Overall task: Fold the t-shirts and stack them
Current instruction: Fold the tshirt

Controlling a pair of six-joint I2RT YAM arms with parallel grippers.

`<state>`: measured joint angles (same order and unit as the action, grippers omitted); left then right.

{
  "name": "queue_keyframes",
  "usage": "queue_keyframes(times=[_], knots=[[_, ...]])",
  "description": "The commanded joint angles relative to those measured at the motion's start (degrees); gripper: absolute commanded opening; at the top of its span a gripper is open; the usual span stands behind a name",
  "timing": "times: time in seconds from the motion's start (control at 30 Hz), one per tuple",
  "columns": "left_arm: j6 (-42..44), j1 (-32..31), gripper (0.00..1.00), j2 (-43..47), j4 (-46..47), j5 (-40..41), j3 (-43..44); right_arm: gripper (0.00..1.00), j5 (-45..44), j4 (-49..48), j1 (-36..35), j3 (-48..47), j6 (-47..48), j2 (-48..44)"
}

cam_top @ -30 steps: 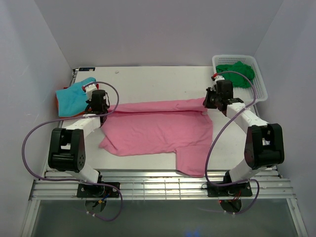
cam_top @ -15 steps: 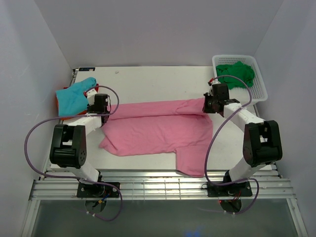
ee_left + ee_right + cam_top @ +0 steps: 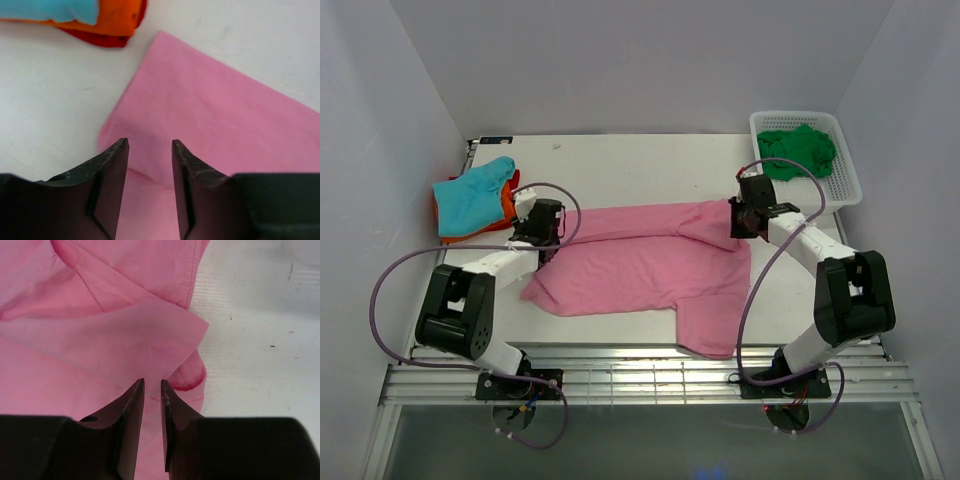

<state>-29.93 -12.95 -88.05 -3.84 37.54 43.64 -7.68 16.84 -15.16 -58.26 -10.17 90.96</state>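
The large pink t-shirt (image 3: 640,265) lies spread on the table, its far edge folded over towards the front. My left gripper (image 3: 546,230) hangs over its far left corner, jaws open, the pink cloth (image 3: 225,110) lying flat under the fingertips (image 3: 150,145). My right gripper (image 3: 740,218) is over the far right corner by the sleeve, jaws open only a narrow gap (image 3: 152,382) above the pink cloth (image 3: 75,355). The teal t-shirt (image 3: 470,195) lies on the orange one (image 3: 508,203) at the far left. The dark green t-shirt (image 3: 800,150) is in the basket.
The white mesh basket (image 3: 850,180) stands at the far right corner. The teal (image 3: 50,9) and orange (image 3: 115,20) shirts lie just beyond the pink corner in the left wrist view. One pink sleeve hangs over the table's front edge (image 3: 705,345).
Both grippers have moved inward and toward the front, bringing the pink shirt's far edge over onto itself. The far strip now lies thicker and folded.
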Motion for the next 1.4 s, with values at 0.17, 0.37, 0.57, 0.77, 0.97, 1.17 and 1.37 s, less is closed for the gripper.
queue_keyframes(times=[0.17,0.37,0.57,0.77,0.97,1.17,1.37], knots=[[0.6,-7.7,0.19,-1.8,8.0,-3.2,8.1,0.29,-2.0,1.2,-1.5,-2.7,0.9,-9.2],[1.1,-9.5,0.0,-13.3,11.0,-9.2,14.4,0.3,5.8,-5.7,-1.5,-6.4,2.6,0.4],[1.6,-10.3,0.0,-21.0,11.7,-12.4,18.8,0.3,9.8,-10.2,-1.5,-14.6,3.7,12.2],[2.4,-10.6,0.0,-23.0,12.3,-12.4,20.5,0.3,14.1,-11.4,-1.5,-20.7,3.5,18.5],[3.1,-10.7,0.0,-22.9,12.3,-12.0,20.3,0.31,16.7,-12.2,-1.5,-22.6,2.3,21.0],[3.2,-10.8,0.0,-21.9,12.3,-11.3,18.9,0.31,17.4,-10.5,-1.5,-23.5,2.1,22.9],[3.0,-10.8,0.0,-21.3,12.2,-11.0,18.3,0.32,17.4,-8.9,-1.5,-23.8,2.2,24.6]])
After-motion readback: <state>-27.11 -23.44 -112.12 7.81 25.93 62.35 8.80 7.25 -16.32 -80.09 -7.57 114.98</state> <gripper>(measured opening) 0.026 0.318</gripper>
